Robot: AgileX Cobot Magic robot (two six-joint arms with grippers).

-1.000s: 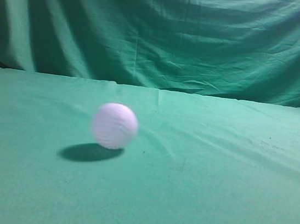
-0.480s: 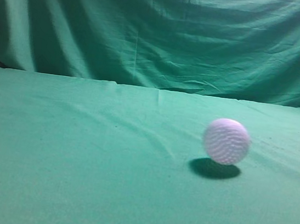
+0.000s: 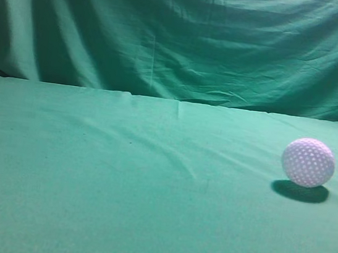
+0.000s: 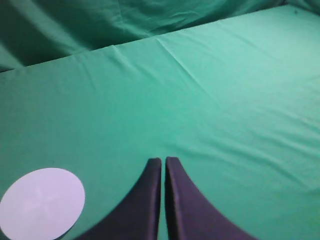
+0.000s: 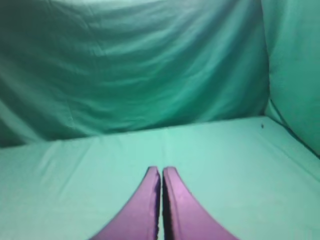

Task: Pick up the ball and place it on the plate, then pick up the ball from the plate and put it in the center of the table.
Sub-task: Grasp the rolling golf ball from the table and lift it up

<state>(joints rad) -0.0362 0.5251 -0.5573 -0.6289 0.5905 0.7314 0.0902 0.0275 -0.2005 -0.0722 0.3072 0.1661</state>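
Observation:
A pale lilac dimpled ball rests on the green tablecloth at the right of the exterior view. No arm shows in that view. In the left wrist view my left gripper is shut and empty above the cloth, and a flat white round plate lies at its lower left. In the right wrist view my right gripper is shut and empty above the cloth. The ball shows in neither wrist view.
A green drape hangs behind the table, its back edge running across the exterior view. In the right wrist view the drape also closes off the right side.
The ball has rolled from left of the middle to the right side of the table and now looks sharp, not blurred.

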